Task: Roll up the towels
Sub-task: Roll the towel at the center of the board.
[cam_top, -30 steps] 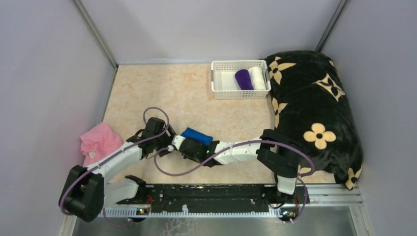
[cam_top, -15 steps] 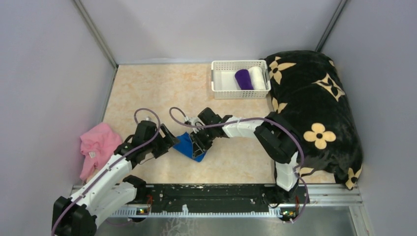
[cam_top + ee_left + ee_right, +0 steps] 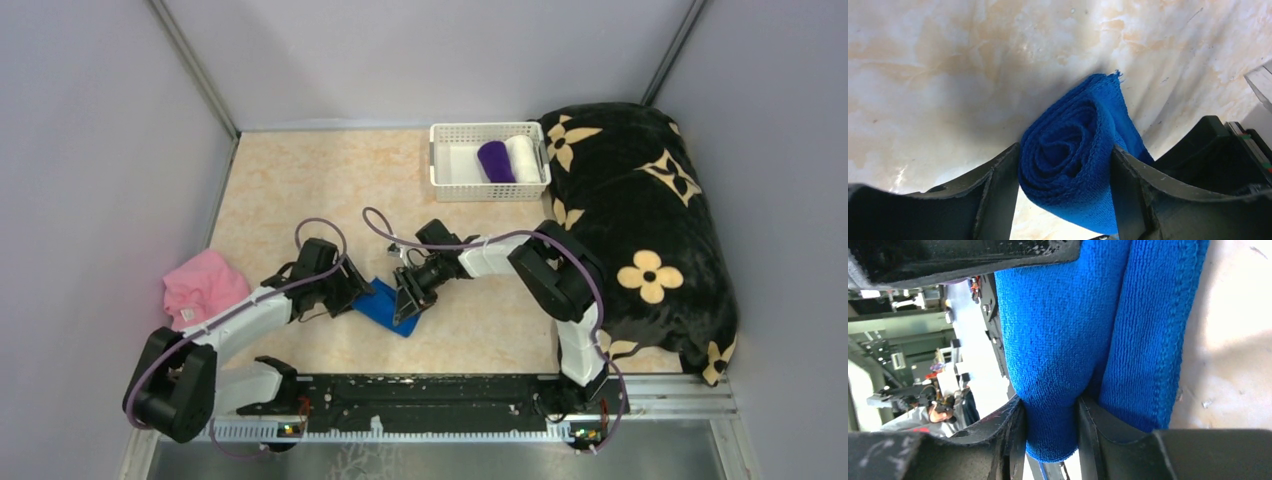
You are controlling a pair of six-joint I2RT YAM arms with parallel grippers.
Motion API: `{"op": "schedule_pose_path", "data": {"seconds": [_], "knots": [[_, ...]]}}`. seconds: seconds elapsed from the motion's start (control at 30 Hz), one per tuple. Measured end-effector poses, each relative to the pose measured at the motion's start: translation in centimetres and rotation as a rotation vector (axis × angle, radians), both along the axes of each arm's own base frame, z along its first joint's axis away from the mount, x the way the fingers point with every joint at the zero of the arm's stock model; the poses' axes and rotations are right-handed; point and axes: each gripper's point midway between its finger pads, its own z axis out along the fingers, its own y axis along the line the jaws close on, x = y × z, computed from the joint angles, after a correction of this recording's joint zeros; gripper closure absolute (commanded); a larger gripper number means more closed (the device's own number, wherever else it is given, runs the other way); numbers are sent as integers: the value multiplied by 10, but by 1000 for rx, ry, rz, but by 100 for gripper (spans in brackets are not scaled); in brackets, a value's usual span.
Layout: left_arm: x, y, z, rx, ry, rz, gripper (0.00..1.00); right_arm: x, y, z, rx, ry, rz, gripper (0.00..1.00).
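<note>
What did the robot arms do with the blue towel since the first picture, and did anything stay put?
The right gripper swung out from over the blue towel to its far side and pinches one end. The left gripper squeezes the rolled end. The towel shifted slightly nearer. The basket, its two rolls, the pink cloth and the blanket stayed.

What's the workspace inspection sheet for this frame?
Surface: marbled beige table, bare at far left.
Job's things: blue towel rolled, held at both ends; purple towel and white towel rolled in the white basket.
Clutter: pink cloth at left edge; black flowered blanket at right.
Grippers: left end effector clamps the roll; right end effector pinches a fold.
Cables: purple cables loop over both arms.
Surroundings: plain grey walls.
</note>
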Motion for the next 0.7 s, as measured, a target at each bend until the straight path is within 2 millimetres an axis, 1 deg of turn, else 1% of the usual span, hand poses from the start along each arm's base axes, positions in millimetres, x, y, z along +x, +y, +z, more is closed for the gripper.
{"op": "schedule_pose_path", "data": {"seconds": [0.03, 0.13, 0.23, 0.27, 0.33, 0.4, 0.47, 0.53, 0.63, 0.7], "knots": [[3, -2, 0, -6, -8, -5, 34, 1, -1, 1, -7, -12, -9, 57], [7, -7, -1, -19, -18, -21, 35, 7, -6, 4, -48, -97, -50, 45], [11, -12, -1, -33, -22, -34, 35, 18, -16, 9, -132, -263, -100, 38], [12, -13, -1, -36, -23, -37, 35, 21, -20, 12, -167, -342, -112, 36], [12, -14, -1, -38, -23, -43, 35, 24, -23, 22, -213, -487, -117, 35], [13, -14, 0, -34, -25, -49, 35, 22, -24, 36, -246, -645, -111, 34], [13, -14, 0, -30, -23, -54, 34, 19, -21, 49, -271, -790, -94, 33], [13, -13, 0, -25, -20, -58, 34, 16, -15, 58, -295, -924, -72, 33], [12, -13, 0, -18, -20, -64, 34, 8, -8, 61, -334, -1067, -28, 32], [12, -13, 0, -15, -18, -66, 34, 5, -1, 58, -364, -1140, 1, 32]]}}
